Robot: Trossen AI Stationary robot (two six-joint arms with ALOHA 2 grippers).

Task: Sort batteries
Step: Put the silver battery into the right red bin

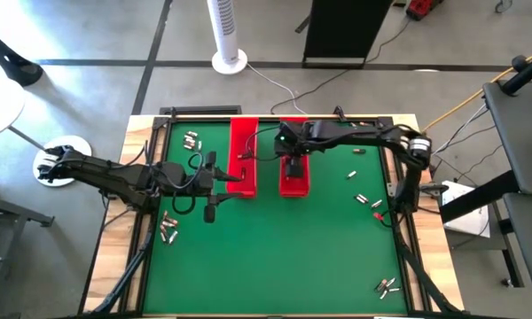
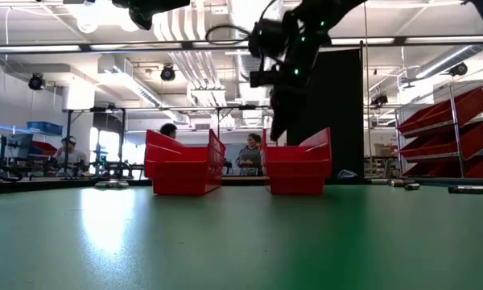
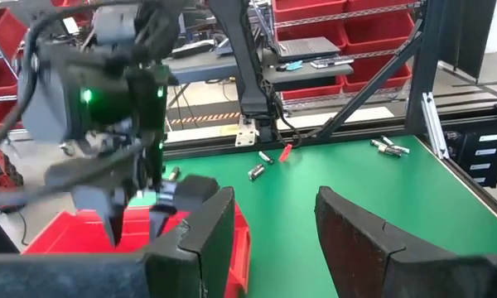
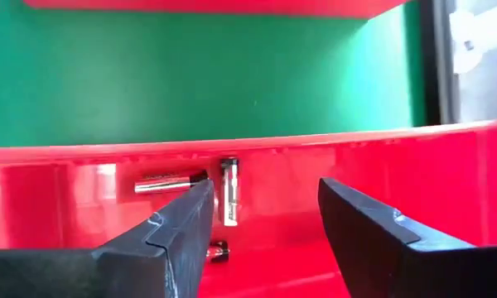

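Two long red trays lie on the green mat: the left tray and the right tray. My right gripper hangs open over the right tray, fingers pointing down into it and holding nothing. Three silvery batteries lie on that tray's floor. My left gripper is open beside the near end of the left tray, its fingers level and pointing toward the table's right. Loose batteries lie in small groups on the mat.
The trays stand side by side in the low view, with a narrow green gap between them. A raised dark frame edges the mat. More batteries lie near the far right. People sit in the room beyond the table.
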